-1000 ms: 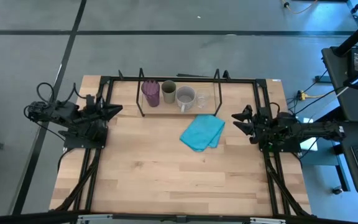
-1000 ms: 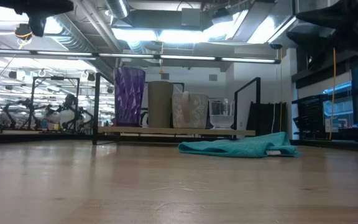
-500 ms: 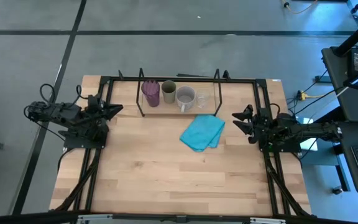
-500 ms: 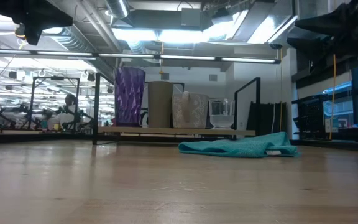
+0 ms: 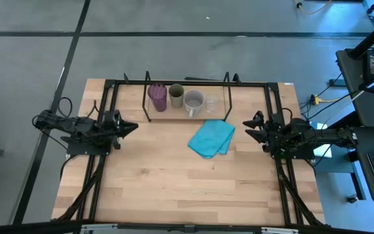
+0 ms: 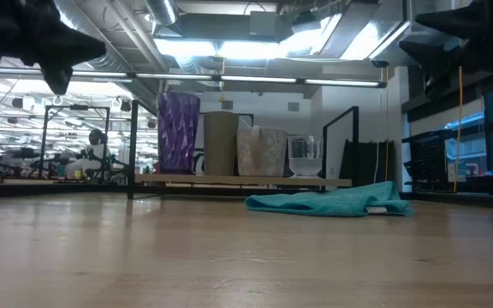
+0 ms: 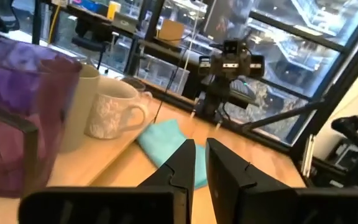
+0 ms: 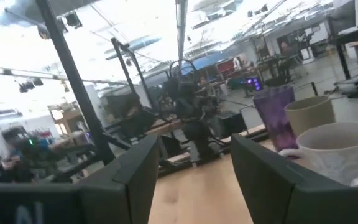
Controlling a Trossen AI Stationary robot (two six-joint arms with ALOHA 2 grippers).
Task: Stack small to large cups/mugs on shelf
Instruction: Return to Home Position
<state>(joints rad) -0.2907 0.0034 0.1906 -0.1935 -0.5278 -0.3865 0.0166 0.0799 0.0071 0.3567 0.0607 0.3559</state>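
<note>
On the shelf [image 5: 186,115], a low black wire rack on a wooden base at the table's far side, several cups stand in a row on their bases: purple tumbler [image 5: 157,97], olive-green cup [image 5: 176,96], grey mug [image 5: 194,101], clear glass [image 5: 211,105]. The low view shows the same row, tumbler [image 6: 179,133] through glass [image 6: 305,156]. My left gripper [image 5: 134,127] is shut and empty, level above the table's left side, left of the shelf. My right gripper [image 5: 247,129] stands open and empty at the table's right side, pointing toward the shelf.
A folded turquoise cloth [image 5: 211,138] lies on the wooden table [image 5: 174,188] just in front of the shelf, between the two grippers. The black table frame [image 5: 109,91] runs along the left, right and far edges. Bare wood fills the near half.
My left gripper has sunk lower and shifted a little toward the table's near edge, staying shut. The cups, the cloth and my right gripper have kept still.
</note>
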